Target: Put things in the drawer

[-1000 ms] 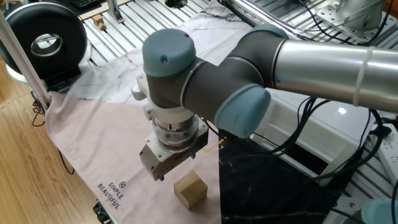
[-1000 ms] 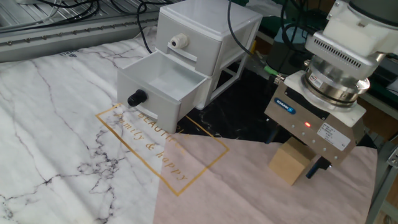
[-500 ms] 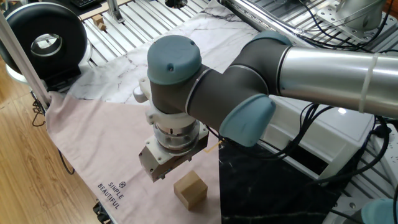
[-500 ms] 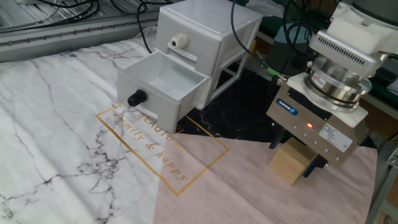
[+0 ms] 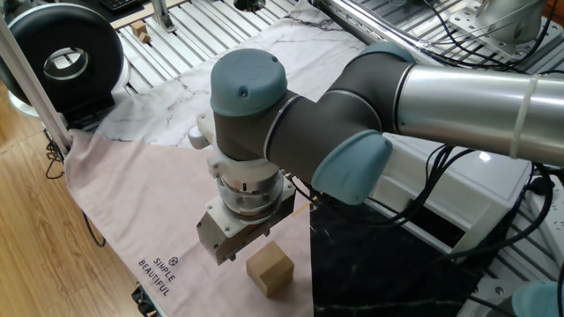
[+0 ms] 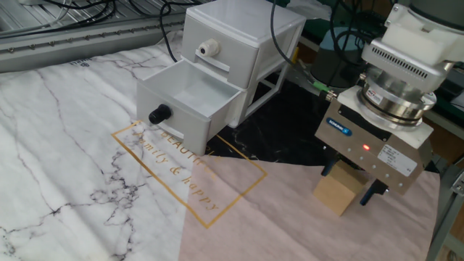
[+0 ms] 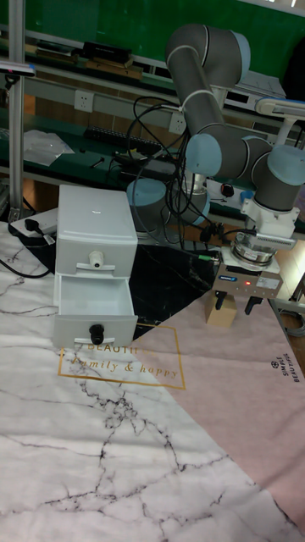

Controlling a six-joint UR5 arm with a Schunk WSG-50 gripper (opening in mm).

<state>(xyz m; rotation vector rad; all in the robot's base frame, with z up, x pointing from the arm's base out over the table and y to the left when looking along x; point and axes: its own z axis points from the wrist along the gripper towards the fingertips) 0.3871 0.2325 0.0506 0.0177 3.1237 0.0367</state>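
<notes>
The light-tan wooden cube (image 6: 335, 197) (image 5: 270, 269) (image 7: 219, 317) rests on the pink cloth. My gripper (image 6: 349, 181) (image 7: 235, 305) hangs right over it, open, with one dark finger (image 6: 330, 168) at the cube's far-left side and the other at its right. No contact shows. In one fixed view the gripper's body hides the fingers. The white drawer (image 6: 190, 98) (image 7: 95, 315) with the black knob (image 6: 159, 114) stands pulled out of the white cabinet (image 6: 239, 32), nothing visible inside it, well to the left of the cube.
The cabinet's upper drawer (image 6: 210, 54), with a white knob, is closed. A black marbled sheet (image 5: 388, 273) lies beside the cube. A marble-print cloth (image 6: 72, 145) lies in front of the drawer. Cables run behind the cabinet. A black round device (image 5: 62, 57) sits at the table's far end.
The gripper has shifted slightly. The cube and the drawer have not moved.
</notes>
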